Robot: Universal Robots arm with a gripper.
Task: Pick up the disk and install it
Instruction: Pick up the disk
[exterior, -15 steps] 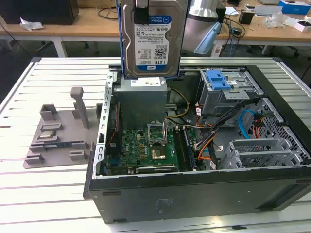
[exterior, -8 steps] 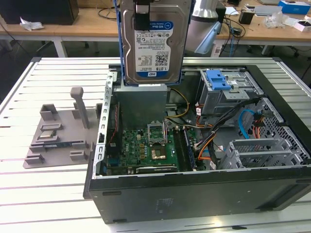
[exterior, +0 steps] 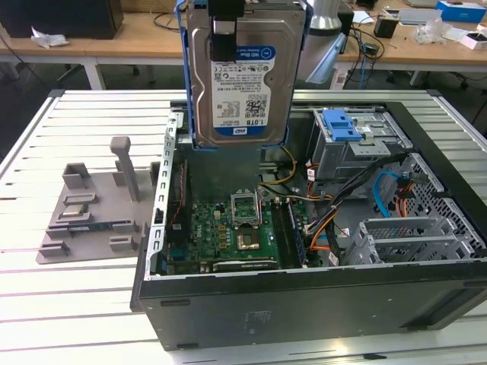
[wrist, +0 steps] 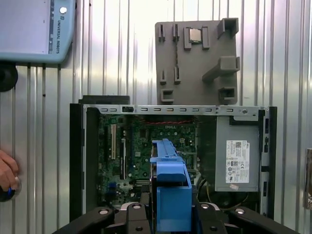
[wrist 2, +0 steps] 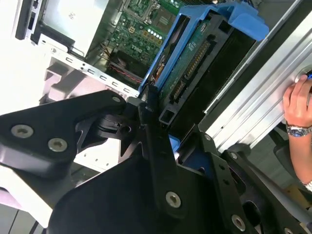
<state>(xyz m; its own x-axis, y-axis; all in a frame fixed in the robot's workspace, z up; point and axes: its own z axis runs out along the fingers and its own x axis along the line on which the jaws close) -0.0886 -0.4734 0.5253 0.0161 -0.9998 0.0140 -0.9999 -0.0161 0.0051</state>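
While clenched upright in the black gripper, the silver blue-railed metal disk is held above the black computer case; carrying is judged in hand, alignment with a grey drive cage being needed.

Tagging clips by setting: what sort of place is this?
Probably a robotics lab: an open computer case on a slotted aluminium table, wooden desks behind, the tool holding the disk above it.

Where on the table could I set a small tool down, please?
The slatted table is bare between the grey fixture plate and its near edge in the exterior view, and likewise toward the far edge. Inside the computer case it is crowded with board, cables and drive cages, and the disk hangs above it in the claw.
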